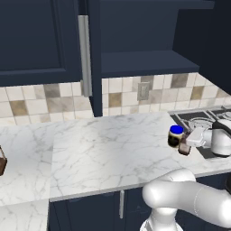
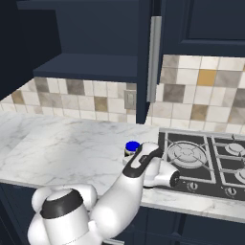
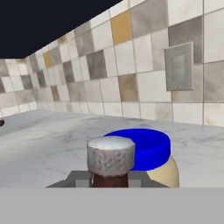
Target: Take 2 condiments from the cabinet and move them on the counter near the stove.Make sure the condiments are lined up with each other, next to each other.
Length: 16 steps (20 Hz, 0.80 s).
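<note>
Claw (image 1: pixel 186 143) clamped on slim bottle (image 3: pixel 110 162), just beside the blue-lidded jar (image 1: pixel 175 136) on counter (image 1: pixel 113 144), near stove (image 2: pixel 201 162). Risk: releasing tilted tips bottle or knocks jar out of line.

jar (image 1: pixel 175 136) beside bottle (image 1: pixel 184 147), on counter (image 1: pixel 103 149)

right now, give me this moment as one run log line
fingers: shut on bottle | jar: on counter, left of stove | bottle: right beside jar | cabinet: door open
</note>
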Tool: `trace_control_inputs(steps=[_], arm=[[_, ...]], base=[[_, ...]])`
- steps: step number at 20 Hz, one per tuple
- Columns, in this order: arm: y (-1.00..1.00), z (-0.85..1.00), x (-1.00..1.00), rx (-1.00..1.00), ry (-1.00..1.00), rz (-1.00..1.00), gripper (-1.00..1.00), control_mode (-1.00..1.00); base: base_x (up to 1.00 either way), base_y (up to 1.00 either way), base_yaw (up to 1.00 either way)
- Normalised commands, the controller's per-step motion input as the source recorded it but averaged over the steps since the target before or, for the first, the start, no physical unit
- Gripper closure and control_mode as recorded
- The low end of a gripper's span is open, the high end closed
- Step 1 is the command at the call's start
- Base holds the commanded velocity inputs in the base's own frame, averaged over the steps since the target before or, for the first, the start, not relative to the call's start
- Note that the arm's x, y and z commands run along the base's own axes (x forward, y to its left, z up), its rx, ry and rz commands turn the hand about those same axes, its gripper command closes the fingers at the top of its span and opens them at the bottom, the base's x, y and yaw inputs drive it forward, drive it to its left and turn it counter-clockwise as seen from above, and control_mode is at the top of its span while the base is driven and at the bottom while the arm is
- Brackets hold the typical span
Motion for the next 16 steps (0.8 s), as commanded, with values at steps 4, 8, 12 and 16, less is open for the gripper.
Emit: trace_control_inputs(steps=[4, 8, 12, 16], arm=[[0.00, 0.00, 0.00, 0.00, 0.00, 0.00, 1.00, -1.00], [0.00, 0.00, 0.00, 0.00, 0.00, 0.00, 1.00, -1.00], [0.00, 0.00, 0.00, 0.00, 0.00, 0.00, 1.00, -1.00], [0.00, 0.00, 0.00, 0.00, 0.00, 0.00, -1.00, -1.00]], base=[[0.00, 0.00, 0.00], [0.00, 0.00, 0.00], [0.00, 0.00, 0.00], [0.00, 0.00, 0.00]])
